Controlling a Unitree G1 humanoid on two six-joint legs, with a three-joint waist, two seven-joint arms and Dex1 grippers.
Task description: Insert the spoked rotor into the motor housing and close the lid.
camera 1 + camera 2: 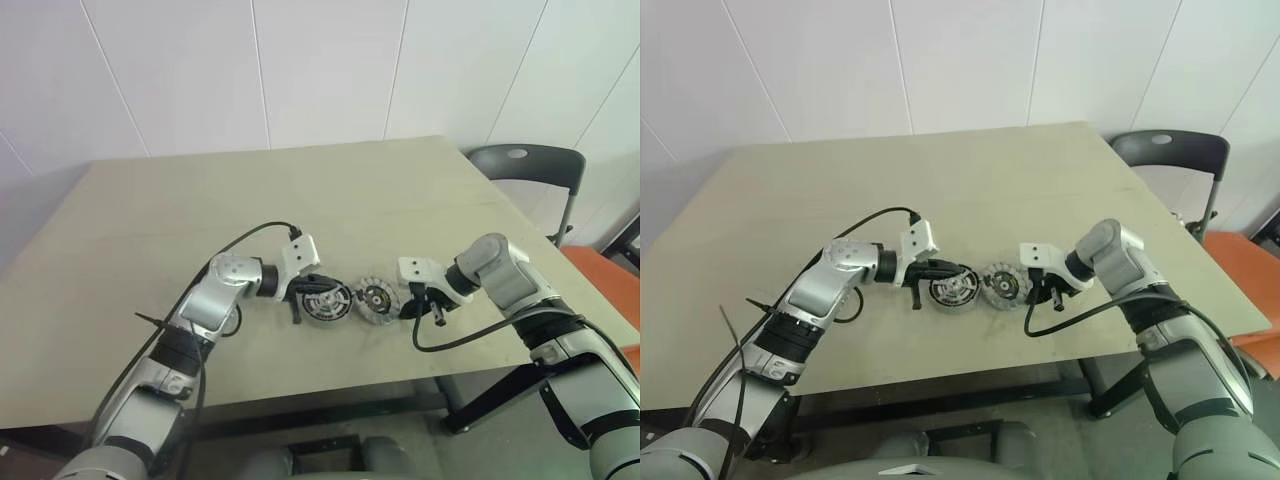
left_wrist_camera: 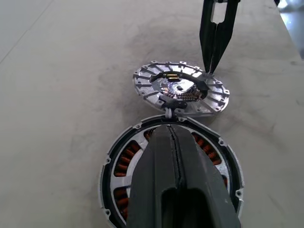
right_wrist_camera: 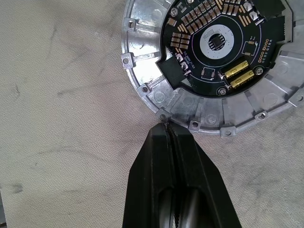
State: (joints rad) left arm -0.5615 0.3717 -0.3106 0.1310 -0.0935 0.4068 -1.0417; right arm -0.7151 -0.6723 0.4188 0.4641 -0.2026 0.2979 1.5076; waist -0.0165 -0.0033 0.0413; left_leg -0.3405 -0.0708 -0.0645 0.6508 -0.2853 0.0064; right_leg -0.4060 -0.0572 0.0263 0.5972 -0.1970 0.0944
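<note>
1. Motor housing (image 2: pixel 142 166) lies flat on the table (image 1: pixel 150 230), near its front edge; copper windings show inside the black-rimmed ring.
2. Lid (image 3: pixel 209 61) lies flat just beside the housing, on its right, their rims about touching; a dark circuit board sits at its centre.
3. Left gripper (image 2: pixel 173 137) is clenched, empty, tips over the housing's middle, pointing toward the lid.
4. Right gripper (image 3: pixel 166 126) is clenched, holding nothing; tips at the lid's outer rim, on the side away from the housing.
5. Dark chair (image 1: pixel 530 165) stands past the table's right corner, well apart from the housing.
</note>
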